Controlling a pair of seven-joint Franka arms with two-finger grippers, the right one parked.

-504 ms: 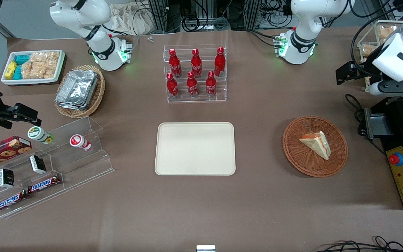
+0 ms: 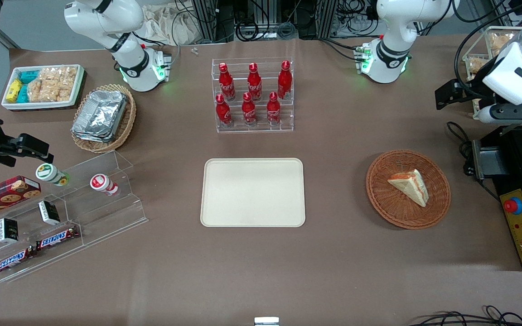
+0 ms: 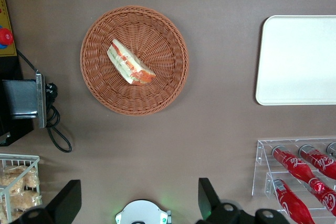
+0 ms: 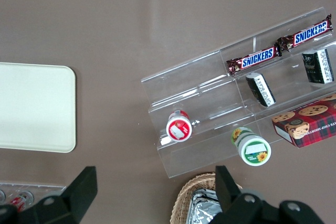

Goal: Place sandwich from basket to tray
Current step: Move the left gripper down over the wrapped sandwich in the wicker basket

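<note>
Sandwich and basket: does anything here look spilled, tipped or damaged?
Nothing stands out. The sandwich lies whole in the basket, and the tray is bare. The gripper hangs open, high above the table, nearer to the front camera than the basket.

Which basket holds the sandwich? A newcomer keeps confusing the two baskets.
Start at the cream tray; the basket sits beside it toward the working arm's end, with the open gripper high above the table. It is reddish-brown, holding the sandwich; the tan basket holds foil containers.
</note>
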